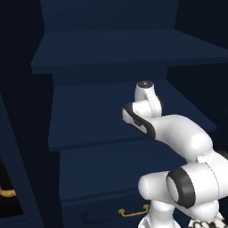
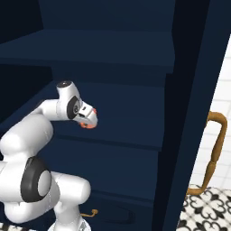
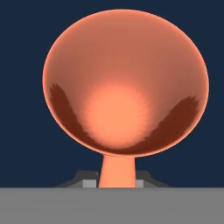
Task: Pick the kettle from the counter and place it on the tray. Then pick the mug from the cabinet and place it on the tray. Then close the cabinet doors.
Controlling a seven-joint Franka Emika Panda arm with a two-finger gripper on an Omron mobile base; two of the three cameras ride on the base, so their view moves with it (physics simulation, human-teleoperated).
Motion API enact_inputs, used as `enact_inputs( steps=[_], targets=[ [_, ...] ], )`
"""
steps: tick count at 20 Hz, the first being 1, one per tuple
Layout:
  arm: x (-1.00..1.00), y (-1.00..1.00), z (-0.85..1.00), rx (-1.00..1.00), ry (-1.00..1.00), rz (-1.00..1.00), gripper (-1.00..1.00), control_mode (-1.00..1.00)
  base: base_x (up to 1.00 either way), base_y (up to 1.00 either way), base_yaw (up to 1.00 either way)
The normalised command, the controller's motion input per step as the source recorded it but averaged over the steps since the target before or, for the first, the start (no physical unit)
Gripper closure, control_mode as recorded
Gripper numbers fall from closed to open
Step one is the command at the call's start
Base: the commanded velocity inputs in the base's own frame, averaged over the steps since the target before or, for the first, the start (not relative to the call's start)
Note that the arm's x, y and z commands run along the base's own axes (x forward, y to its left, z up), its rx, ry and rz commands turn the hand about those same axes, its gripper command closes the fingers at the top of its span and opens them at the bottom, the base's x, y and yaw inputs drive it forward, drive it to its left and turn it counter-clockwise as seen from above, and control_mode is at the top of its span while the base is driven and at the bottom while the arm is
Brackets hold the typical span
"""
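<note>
mug [image 3: 126, 83]: we look straight down its open mouth, handle between the finger tips
jaws: we judge them gripping the handle
shelf [image 2: 126, 113]: mug near its front edge

A: How many mugs are there?
B: One orange-red mug [image 3: 124, 83], seen from above in the hand view, its open mouth facing the camera. A sliver of the same mug shows under the gripper [image 2: 89, 121] in the right base view.

A: And the cabinet [image 1: 107, 49]?
B: One navy blue cabinet, with two inner shelves [image 1: 89, 118] visible, one above the other.

A: Any handles?
B: Three brass handles can be counted: one drawer handle [image 1: 133, 210] low down, one tall curved door handle [image 2: 215, 153] at the right, and one partly visible handle [image 1: 6, 192] at the far left.

A: Robot arms?
B: One white arm [image 1: 182, 138].
</note>
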Motion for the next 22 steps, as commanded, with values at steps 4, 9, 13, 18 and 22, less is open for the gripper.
enact_inputs(
  steps=[4, 9, 13, 18, 22],
  targets=[
    [-0.60, -0.08, 0.01, 0.00, -0.02, 0.12, 1.00, -1.00, 0.00, 0.00, 0.00],
    [-0.86, -0.07, 0.04, 0.00, -0.01, 0.18, 1.00, -1.00, 0.00, 0.00, 0.00],
    [-0.53, 0.00, 0.37, 0.00, 0.00, 0.08, 1.00, -1.00, 0.00, 0.00, 0.00],
    [-0.38, 0.00, 0.43, -0.01, 0.13, 0.04, 1.00, -1.00, 0.00, 0.00, 0.00],
    [-0.11, 0.00, 0.09, 0.00, 0.00, 0.01, 1.00, -1.00, 0.00, 0.00, 0.00]
  ],
)
